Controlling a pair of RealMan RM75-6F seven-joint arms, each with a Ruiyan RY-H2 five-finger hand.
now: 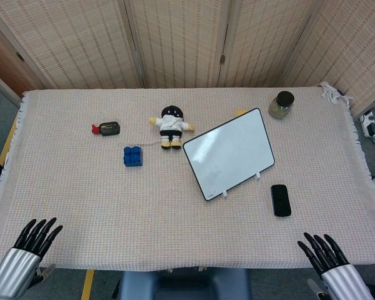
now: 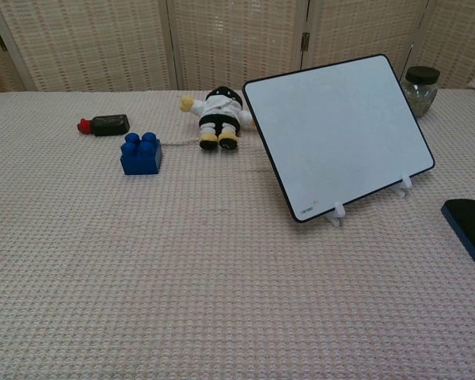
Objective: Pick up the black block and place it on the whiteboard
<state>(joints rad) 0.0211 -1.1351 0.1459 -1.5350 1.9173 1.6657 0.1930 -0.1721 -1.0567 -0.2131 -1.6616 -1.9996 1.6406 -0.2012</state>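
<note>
The black block (image 1: 281, 200) lies flat on the cloth to the right of the whiteboard (image 1: 229, 154); the chest view shows the block (image 2: 469, 227) at its right edge. The whiteboard (image 2: 340, 132) is white with a black rim and leans tilted on small white feet. My right hand (image 1: 328, 259) sits at the table's near edge, below and right of the block, fingers spread and holding nothing. My left hand (image 1: 30, 247) hovers at the near left corner, fingers apart and empty. Neither hand appears in the chest view.
A blue brick (image 1: 133, 155), a small doll (image 1: 170, 125) and a dark bottle with a red cap (image 1: 106, 129) lie left of the board. A lidded jar (image 1: 281, 104) stands at the back right. Folding screens close off the back.
</note>
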